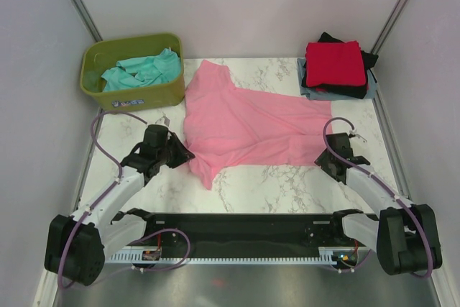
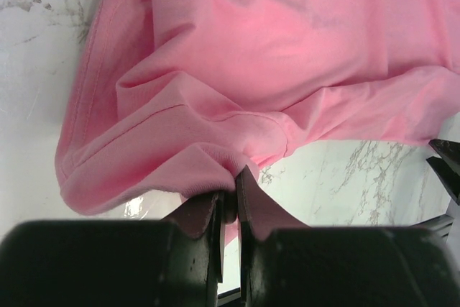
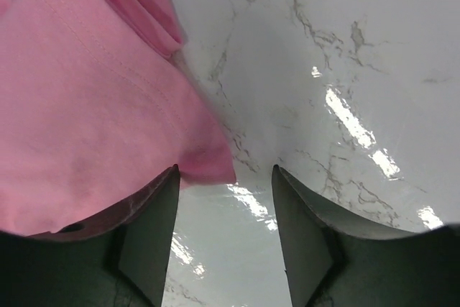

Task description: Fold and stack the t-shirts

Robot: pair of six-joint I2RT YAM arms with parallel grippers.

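- Pink t-shirt (image 1: 244, 124): soft, matt knitted cloth with stitched hems, creased.
- Teal t-shirt (image 1: 140, 71): matt, crumpled cloth.
- Surface (image 1: 287, 177): smooth, glossy white marble look with grey veins, mirroring the lights.
- Tub (image 1: 164, 90): smooth olive-green plastic, slight sheen.
- Left hand (image 2: 230, 195): dark, matt, hard plastic-looking fingers.

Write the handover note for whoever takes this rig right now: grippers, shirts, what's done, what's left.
Left gripper: shut on the large pink cotton t-shirt at its near-left edge.
Right gripper: open, that shirt's corner between its jaws, not clamped.
Pink shirt lies crumpled, unfolded, mid-table.
Done: folded red t-shirt over a black one and a grey-blue one, stacked far right.
Left: fold and stack pink, then the teal t-shirt crumpled in the olive-green plastic tub.
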